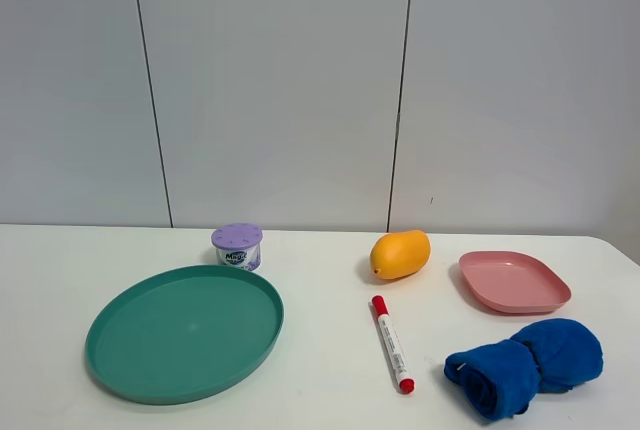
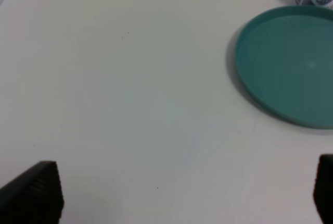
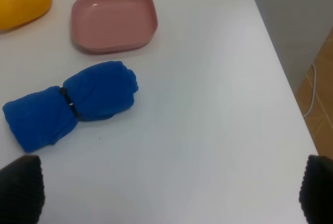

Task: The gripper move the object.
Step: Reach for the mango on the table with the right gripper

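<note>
Logging the left hand (image 2: 177,193) spread wide near the green plate (image 2: 291,67) and the right hand (image 3: 169,190) spread wide near the cloth (image 3: 73,104), both holding nothing. We see the mango (image 1: 400,254) on the worktop (image 1: 330,370), between tub (image 1: 237,246) and pink plate (image 1: 514,281).

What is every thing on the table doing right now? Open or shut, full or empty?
mango: lying on its side, nothing touching it
green plate: empty
pink plate: empty
marker: lying flat, red cap on
blue cloth: rolled up
small tub: upright, purple lid on
left gripper: open, holding nothing
right gripper: open, holding nothing
</note>
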